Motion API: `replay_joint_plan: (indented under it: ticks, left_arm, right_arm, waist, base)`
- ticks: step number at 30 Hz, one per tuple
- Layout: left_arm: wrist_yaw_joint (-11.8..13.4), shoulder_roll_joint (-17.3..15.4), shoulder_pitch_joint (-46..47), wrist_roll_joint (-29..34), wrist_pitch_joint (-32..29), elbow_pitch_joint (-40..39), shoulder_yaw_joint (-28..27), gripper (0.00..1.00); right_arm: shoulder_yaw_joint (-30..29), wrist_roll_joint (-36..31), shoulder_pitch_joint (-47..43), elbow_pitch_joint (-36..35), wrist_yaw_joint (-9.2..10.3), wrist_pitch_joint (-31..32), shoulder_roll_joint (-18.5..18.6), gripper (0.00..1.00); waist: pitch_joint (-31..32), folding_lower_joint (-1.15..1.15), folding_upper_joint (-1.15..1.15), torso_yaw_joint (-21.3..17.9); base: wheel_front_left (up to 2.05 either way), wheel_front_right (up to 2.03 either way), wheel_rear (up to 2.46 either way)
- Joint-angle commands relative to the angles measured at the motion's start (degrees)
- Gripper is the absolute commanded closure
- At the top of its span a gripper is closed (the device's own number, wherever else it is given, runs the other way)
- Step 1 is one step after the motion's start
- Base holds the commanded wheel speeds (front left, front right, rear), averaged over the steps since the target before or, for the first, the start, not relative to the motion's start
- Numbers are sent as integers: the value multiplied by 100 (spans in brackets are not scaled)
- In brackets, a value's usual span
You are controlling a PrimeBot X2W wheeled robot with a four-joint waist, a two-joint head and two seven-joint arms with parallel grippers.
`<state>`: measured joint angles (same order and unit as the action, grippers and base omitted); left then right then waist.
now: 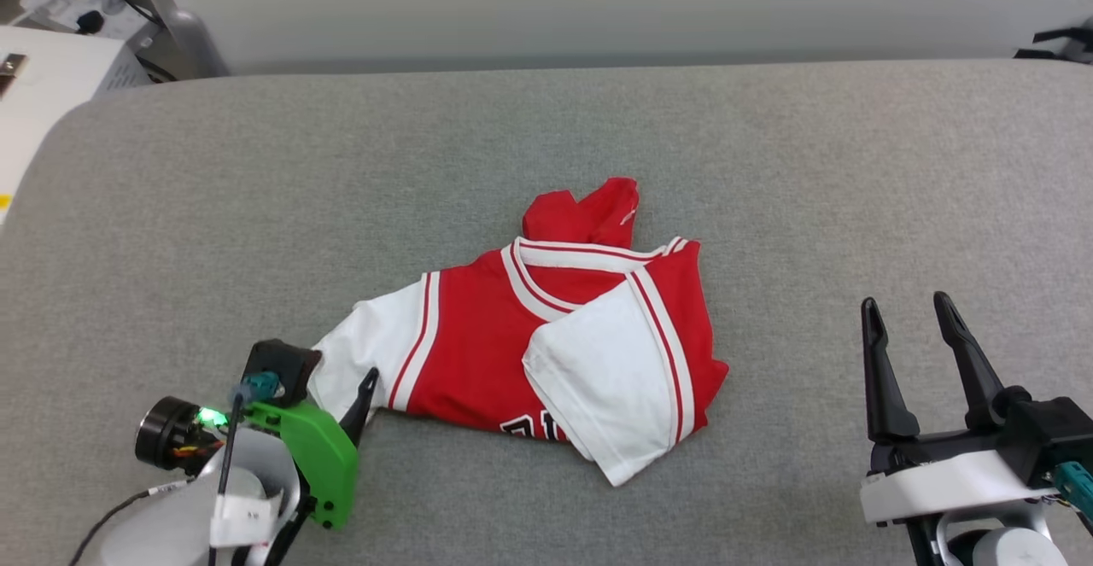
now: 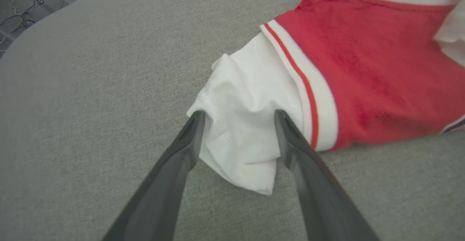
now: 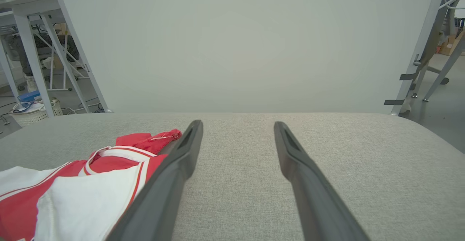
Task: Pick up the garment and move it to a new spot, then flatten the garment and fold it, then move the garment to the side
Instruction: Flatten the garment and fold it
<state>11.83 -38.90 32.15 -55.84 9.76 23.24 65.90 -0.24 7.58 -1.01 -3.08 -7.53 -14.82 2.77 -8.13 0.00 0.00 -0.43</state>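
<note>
The garment [image 1: 487, 335] lies crumpled at the middle of the grey cloth table [image 1: 598, 122], a red jersey with white sleeves; one sleeve is folded across its chest and part of the black lettering peeks out at its lower edge. My left gripper [image 1: 340, 385] stands open at the garment's left end. In the left wrist view its fingertips [image 2: 281, 119] straddle the bunched white sleeve of the garment [image 2: 363, 70], with my left gripper [image 2: 239, 116] above the cloth. My right gripper [image 1: 905, 301] stands open over bare table, well right of the garment [image 3: 72, 197], and my right gripper [image 3: 238, 124] holds nothing.
A pale wall panel [image 1: 598, 2] rises behind the table's far edge. A white unit with cables [image 1: 51, 62] stands off the far left corner. Metal frame legs [image 3: 428, 52] and a basket [image 3: 32, 112] stand on the floor beyond the table.
</note>
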Motion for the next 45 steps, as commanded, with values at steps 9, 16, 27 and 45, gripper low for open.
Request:
replay_joint_plan:
  ticks: [9,16,27,45]
  left_arm:
    - [1000,418,-720,798,519,-700,-1254,0]
    - [1387,863,-1825,2170,522,-1603,-2838,0]
    - [906,1757,-2824,3486,523,-1987,-4326,0]
    - [-170,2948,-3009,4568,523,-1965,-5428,0]
  right_arm:
    - [-202,-410,133,-516,4,-18,10,0]
    - [-30,-544,576,-883,4,-18,178,0]
    - [1340,-322,1462,-689,4,-18,1089,0]
    - [5434,2002,3071,301,4,3795,3099,0]
  waist:
    - [374,0,0,414]
    - [409,0,0,554]
    - [352,0,0,731]
    - [-100,0,0,1062]
  base:
    - [0,0,0]
    - [0,0,0]
    - [0,0,0]
    - [0,0,0]
